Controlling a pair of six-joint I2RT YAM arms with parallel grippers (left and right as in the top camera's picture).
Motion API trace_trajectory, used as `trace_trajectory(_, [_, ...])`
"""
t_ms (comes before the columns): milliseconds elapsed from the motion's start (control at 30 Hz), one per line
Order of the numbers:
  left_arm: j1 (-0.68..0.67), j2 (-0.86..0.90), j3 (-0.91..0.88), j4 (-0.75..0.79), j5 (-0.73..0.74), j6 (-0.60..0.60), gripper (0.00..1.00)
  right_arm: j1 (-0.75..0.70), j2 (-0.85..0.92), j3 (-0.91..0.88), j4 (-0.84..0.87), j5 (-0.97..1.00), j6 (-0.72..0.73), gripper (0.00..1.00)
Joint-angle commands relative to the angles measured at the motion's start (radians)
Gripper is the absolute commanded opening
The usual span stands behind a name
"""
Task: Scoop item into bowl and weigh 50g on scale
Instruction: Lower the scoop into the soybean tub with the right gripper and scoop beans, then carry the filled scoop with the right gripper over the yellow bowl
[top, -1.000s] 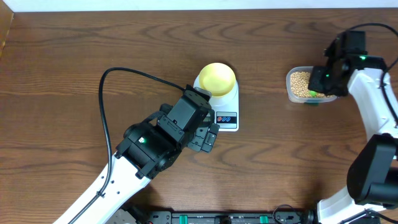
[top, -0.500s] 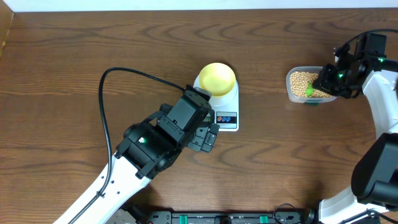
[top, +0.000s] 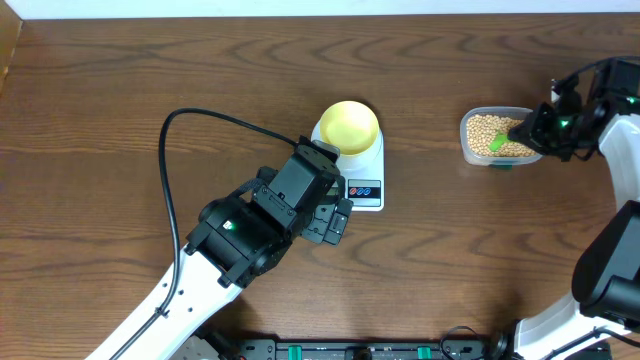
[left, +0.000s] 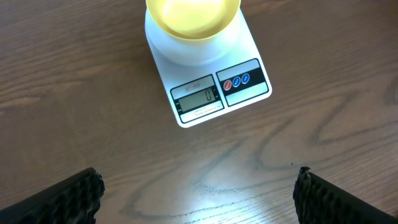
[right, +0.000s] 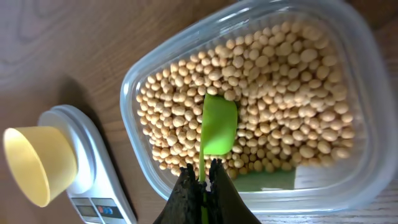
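Holding the slim green plastic scoop (right: 217, 127) by its thin handle, my right tool (right: 202, 177) is clamped on it, with the scoop's head lying on the small round beige beans (right: 280, 93) in the clear rounded-rectangular plastic tub (right: 132, 87). I see no beans in the scoop yet.

The small round pale yellow bowl (left: 193, 12) sits empty on the platform of the white rectangular digital kitchen scale (left: 249, 46), whose display (left: 198, 99) reads zero. My left tool (left: 200, 200) hovers over the wooden worktop (left: 74, 93) just in front of the scale, its fingers spread wide and holding nothing.

I think the risks are these:
- The handle is narrow, so the scoop may twist in my grip as I push it into the beans.
- The tub looks light, so a hard push could slide it.
- The tub stands well apart from the scale, so a heaped or tilted scoop would shed round beans that roll across the worktop.
- A nudge from my left tool would upset the reading.
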Motion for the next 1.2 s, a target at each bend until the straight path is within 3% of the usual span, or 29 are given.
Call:
trace_trajectory(0, [0.003, 0.002, 0.011, -0.003, -0.013, 0.013, 1.0, -0.052, 0.011, 0.014, 0.011, -0.092, 0.004, 0.01])
trace_trajectory(500, [0.003, 0.002, 0.011, -0.003, -0.013, 0.013, 1.0, -0.192, 0.011, 0.014, -0.052, -0.394, -0.069, 0.01])
trace_trajectory(1167, [0.003, 0.002, 0.011, -0.003, -0.013, 0.013, 1.0, -0.157, 0.011, 0.014, -0.091, -0.861, -0.143, 0.01])
